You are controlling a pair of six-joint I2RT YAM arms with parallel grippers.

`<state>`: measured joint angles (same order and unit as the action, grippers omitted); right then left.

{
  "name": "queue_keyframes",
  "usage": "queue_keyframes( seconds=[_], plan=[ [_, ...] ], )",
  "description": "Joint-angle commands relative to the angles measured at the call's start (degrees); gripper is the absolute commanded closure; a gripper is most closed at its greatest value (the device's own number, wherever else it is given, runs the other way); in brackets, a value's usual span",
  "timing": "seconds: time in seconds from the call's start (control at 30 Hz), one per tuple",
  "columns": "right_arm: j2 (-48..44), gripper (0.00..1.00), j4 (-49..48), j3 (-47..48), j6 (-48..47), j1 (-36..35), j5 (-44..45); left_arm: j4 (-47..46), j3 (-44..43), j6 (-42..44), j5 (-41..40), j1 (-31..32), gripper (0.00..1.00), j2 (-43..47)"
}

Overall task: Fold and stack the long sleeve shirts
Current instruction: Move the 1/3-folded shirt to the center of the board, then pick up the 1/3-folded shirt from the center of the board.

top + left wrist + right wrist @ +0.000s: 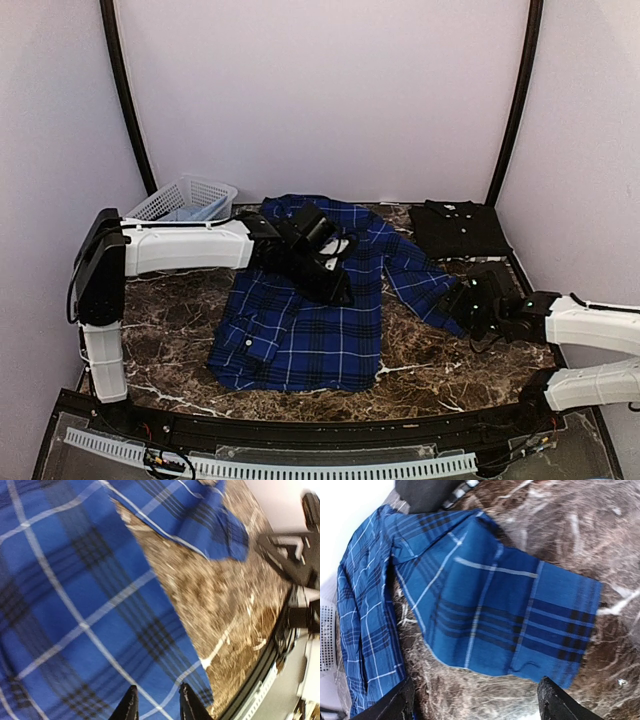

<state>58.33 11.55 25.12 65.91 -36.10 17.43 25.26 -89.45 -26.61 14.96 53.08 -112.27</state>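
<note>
Black shirt lies folded, far right of desk; plaid shirt lies spread, unfolded, mid-desk. My left tool, narrowly apart, hangs over its body; my right tool, wide apart, faces its sleeve.

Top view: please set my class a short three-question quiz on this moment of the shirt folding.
1. True or false: the black shirt lies folded at the far right of the table.
2. Which part of the plaid shirt lies just ahead of the right gripper? A its collar; B its sleeve cuff; C its bottom hem.
3. Fill in: the white lattice ___ stands at the far left corner.

Key: 1 true; 2 B; 3 basket.
</note>
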Motion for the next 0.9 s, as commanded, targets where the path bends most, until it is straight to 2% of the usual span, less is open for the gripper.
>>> queue_keyframes(
  seconds=[0.0,0.2,0.37,0.67,0.87],
  plan=[
    [-3.76,0.20,1.25,-3.62,5.02,2.23,1.05,3.30,-0.73,2.45,-1.44,7.21,0.73,0.44],
    [-4.46,0.22,-0.12,-5.67,-0.06,8.23,-5.10,5.56,-3.83,-0.20,-3.65,14.51,0.77,-4.04],
    [-5.04,0.26,-3.70,-7.82,-2.33,14.34,-11.75,6.67,-7.35,-2.99,-4.49,18.27,0.76,-8.47],
    [-1.01,0.34,-9.09,-10.26,-1.46,20.88,-18.37,12.42,-12.14,-5.54,-10.83,20.14,0.70,-12.82],
    [0.34,0.39,-8.25,-10.97,-0.05,22.15,-20.28,15.60,-15.93,-7.56,-10.73,20.14,0.69,-14.49]
  ],
)
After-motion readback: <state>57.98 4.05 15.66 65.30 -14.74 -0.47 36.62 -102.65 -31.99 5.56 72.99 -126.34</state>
